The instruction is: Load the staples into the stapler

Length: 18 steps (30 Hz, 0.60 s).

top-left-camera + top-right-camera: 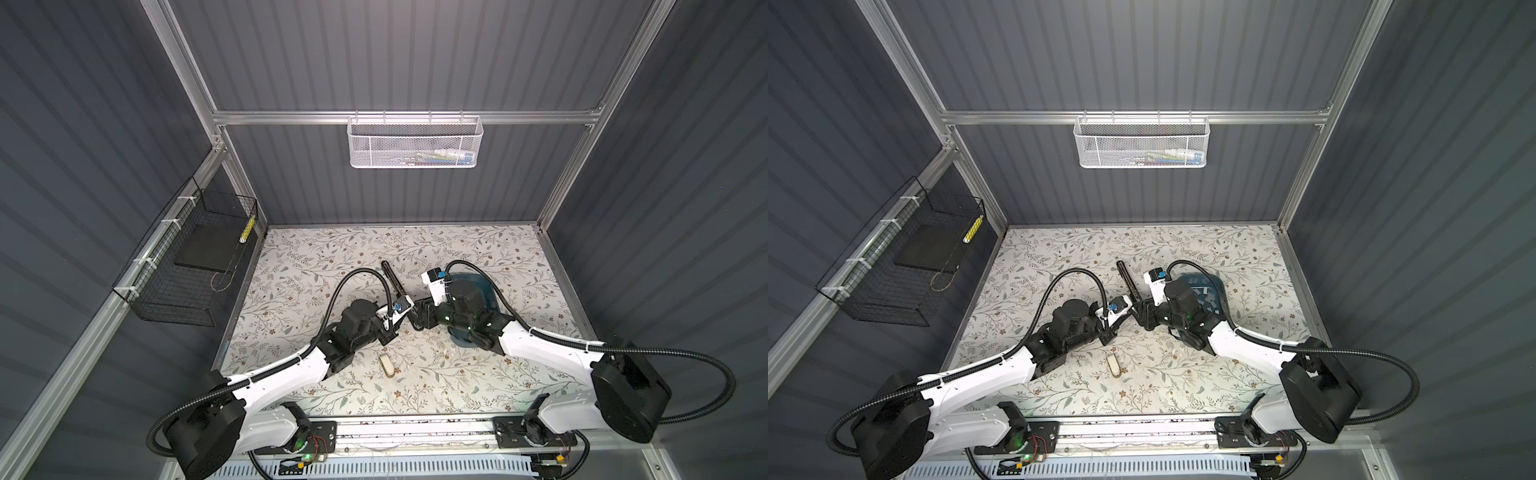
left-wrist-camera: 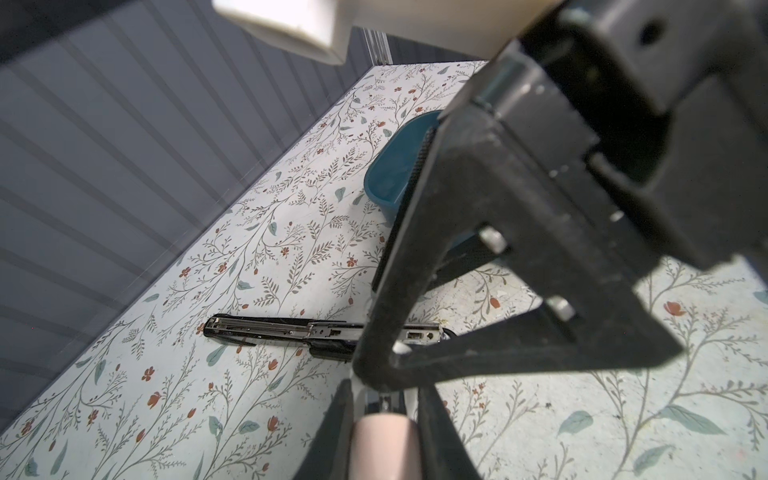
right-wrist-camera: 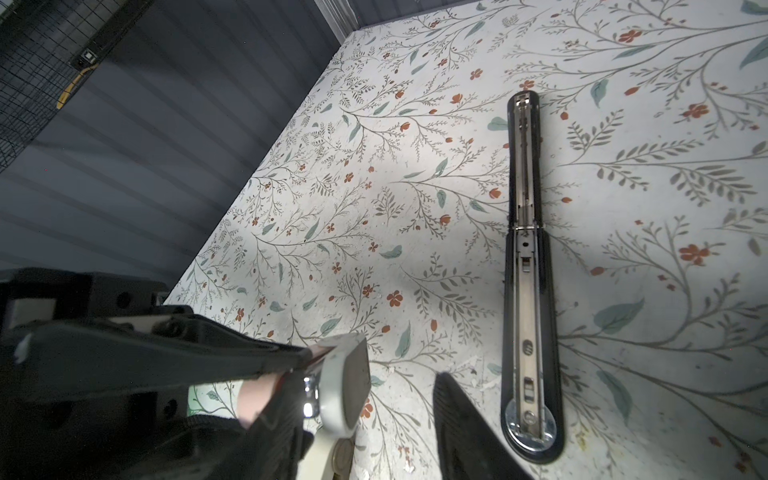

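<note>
While both arms reach inward over bench centre, left fingers clamp pale stapler; right fingers half-open, straddling it.

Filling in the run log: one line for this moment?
left claw: shut on pink-white stapler | right claw: open at its end | black stapler: flat open on table | staples: in blue tray

Stapler lies flat mid-surface, twd back edge; tray w/ staples in it sits just R of it; small oblong item lies in front, nr front edge's mid; mesh basket hangs on back wall, wire basket on L wall.
</note>
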Each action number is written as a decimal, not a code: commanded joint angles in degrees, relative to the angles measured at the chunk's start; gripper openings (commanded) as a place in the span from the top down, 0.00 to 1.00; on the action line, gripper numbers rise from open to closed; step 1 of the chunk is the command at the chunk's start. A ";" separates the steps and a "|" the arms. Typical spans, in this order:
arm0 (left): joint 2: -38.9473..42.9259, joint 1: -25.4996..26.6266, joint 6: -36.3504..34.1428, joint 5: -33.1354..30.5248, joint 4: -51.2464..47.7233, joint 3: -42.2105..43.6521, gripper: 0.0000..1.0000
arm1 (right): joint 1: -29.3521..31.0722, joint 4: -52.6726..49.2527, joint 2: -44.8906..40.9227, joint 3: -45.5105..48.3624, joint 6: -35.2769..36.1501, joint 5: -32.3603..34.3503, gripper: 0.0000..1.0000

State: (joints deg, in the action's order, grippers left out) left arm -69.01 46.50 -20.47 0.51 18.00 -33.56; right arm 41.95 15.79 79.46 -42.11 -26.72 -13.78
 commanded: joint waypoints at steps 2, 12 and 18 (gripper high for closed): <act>1.45 -0.27 0.80 0.85 2.83 0.16 1.00 | 0.41 -3.25 1.02 -2.15 1.20 0.92 0.52; 4.08 -0.28 1.96 -2.57 5.14 2.45 1.00 | 0.41 -5.31 2.60 -3.51 1.58 2.84 0.65; 5.55 -0.36 2.45 -3.66 6.69 3.76 1.00 | 0.33 -5.42 2.85 -3.42 1.61 3.81 0.71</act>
State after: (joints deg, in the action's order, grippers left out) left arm -66.19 46.44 -19.22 -1.39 20.45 -30.57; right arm 43.11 13.67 81.30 -45.12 -25.52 -13.80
